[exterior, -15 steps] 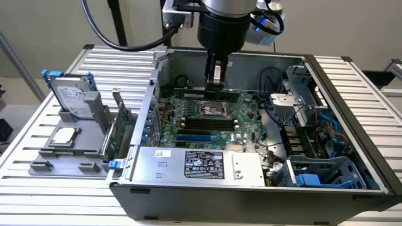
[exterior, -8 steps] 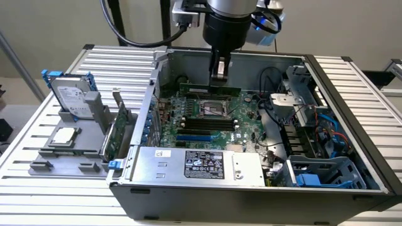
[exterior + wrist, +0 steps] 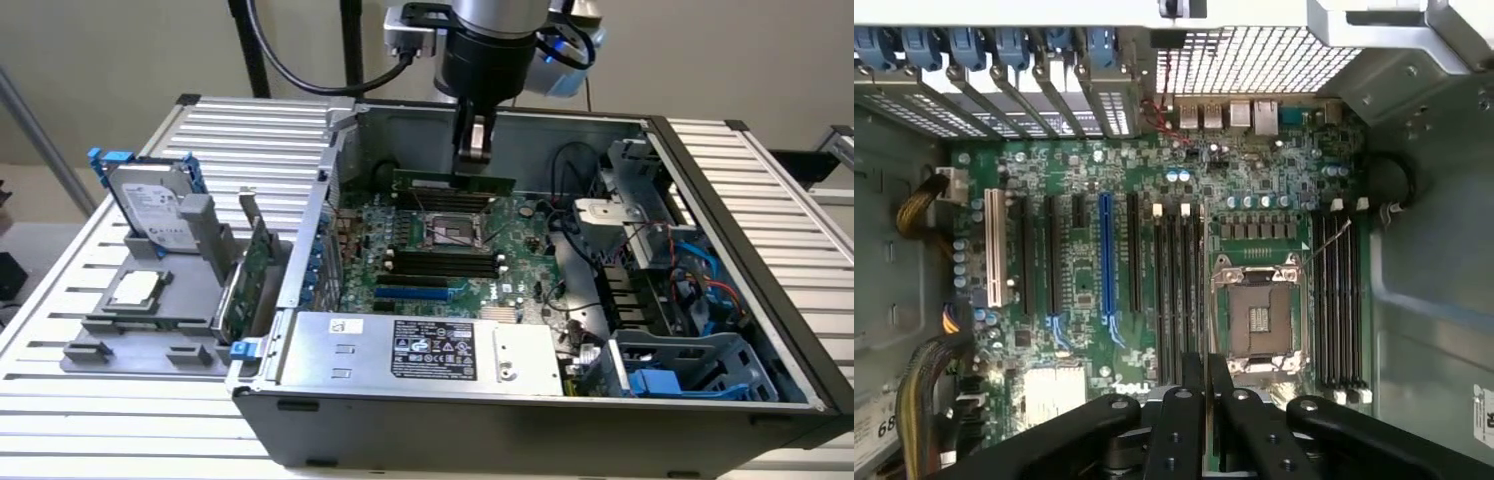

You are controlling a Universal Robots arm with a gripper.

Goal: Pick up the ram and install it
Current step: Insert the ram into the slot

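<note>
Gripper (image 3: pixel 471 160): fingers clenched on the top edge of the ram (image 3: pixel 430 182), which hangs level just beneath the hand. Below and apart from it: CPU socket (image 3: pixel 1257 318), flanked by black memory slots (image 3: pixel 1179 290). Judged risk: a skewed or off-line descent could jam the stick against a slot wall and stress its contacts.

ram (image 3: pixel 454 184) in hand (image 3: pixel 470 162) above motherboard (image 3: pixel 523 245) inside case (image 3: pixel 507 430); hard drive (image 3: pixel 150 205) outside, exterior view's left.
</note>
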